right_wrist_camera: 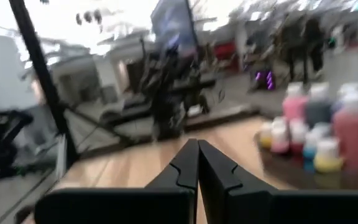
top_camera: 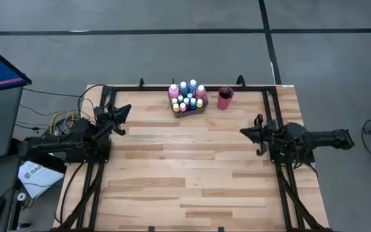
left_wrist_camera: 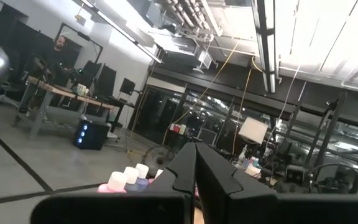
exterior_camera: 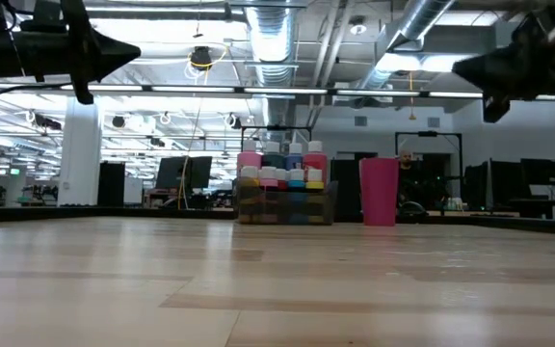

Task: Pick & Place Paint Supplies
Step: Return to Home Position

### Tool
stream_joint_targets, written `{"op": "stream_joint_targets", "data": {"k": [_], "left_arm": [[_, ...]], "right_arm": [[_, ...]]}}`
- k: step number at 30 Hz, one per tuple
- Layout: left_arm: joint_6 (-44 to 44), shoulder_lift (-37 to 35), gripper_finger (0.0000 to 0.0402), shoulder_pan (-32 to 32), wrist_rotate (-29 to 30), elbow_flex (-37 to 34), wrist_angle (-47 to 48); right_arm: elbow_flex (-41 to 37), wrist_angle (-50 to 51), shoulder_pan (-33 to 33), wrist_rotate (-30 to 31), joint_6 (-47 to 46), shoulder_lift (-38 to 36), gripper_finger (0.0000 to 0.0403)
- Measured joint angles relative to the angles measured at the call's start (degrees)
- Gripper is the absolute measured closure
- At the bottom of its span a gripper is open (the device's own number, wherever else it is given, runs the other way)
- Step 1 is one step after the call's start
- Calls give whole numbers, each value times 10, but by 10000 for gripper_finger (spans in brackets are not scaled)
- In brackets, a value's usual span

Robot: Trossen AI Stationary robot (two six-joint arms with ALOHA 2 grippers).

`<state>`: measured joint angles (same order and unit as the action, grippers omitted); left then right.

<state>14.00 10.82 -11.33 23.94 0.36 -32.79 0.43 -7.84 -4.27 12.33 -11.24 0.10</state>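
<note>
The paint bottles [top_camera: 185, 98], pink, blue and yellow with pale caps, stand packed together in a small tray [top_camera: 201, 107] at the middle of the table's far edge; they also show in the low view [exterior_camera: 282, 173] and in the right wrist view [right_wrist_camera: 319, 134]. My left gripper [top_camera: 125, 112] hovers shut over the table's left side, well clear of them, its fingers [left_wrist_camera: 185, 171] closed on nothing. My right gripper [top_camera: 243, 132] hovers shut over the right side, pointing toward the table's left, its fingers [right_wrist_camera: 188, 163] empty. No brushes can be made out.
A red cup [top_camera: 225, 98] stands just right of the tray at the far edge, also seen as a pink-red cylinder [exterior_camera: 379, 191]. Bare wooden tabletop [top_camera: 185, 167] lies between the arms and toward the near edge. A person [left_wrist_camera: 55, 56] stands in the room beyond.
</note>
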Motion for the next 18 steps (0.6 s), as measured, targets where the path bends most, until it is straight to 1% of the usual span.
{"op": "stream_joint_targets", "data": {"k": [3,7,18], "left_arm": [[0,-9,400,0,0,0,1],[0,-30,400,0,0,0,2],[0,-107,400,0,0,0,-6]], "right_arm": [[0,53,-2,-10,-8,0,402],[0,55,-3,-27,11,7,402],[0,55,0,-28,17,6,392]]}}
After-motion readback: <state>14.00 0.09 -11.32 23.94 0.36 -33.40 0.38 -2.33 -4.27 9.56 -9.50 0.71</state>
